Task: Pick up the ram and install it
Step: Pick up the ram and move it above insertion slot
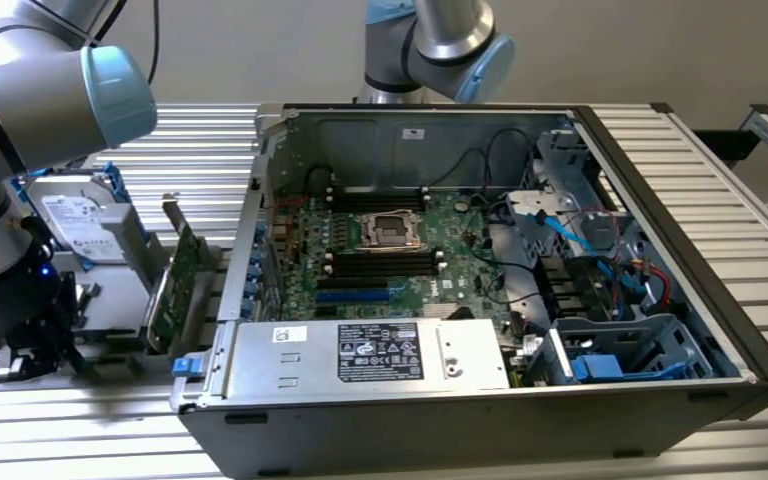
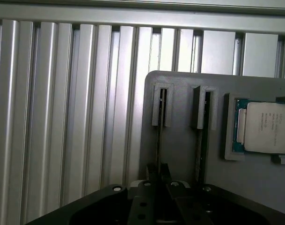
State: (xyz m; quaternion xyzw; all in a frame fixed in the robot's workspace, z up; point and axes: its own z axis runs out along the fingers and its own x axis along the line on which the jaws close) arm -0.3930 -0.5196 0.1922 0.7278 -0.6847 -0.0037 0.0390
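End effector (image 2: 158, 177) sits low over the grey tray (image 2: 179, 150) on the bench (image 2: 62, 117). Its fingertips look pressed together on the ram (image 2: 158, 122), which stands on edge in its slotted holder, not lifted out. The grasp looks made; lift, carry and install are all left.

Count on the tray: two slotted holders, one ram gripped, a second thin board (image 2: 202, 140) in the holder beside it, one CPU (image 2: 267, 127).

Behind: one expansion card (image 1: 175, 290), one hard drive (image 1: 80, 215).

Farther: one open case (image 1: 671, 200); the memory slots (image 1: 381, 262) on the motherboard (image 1: 471, 255) look empty.
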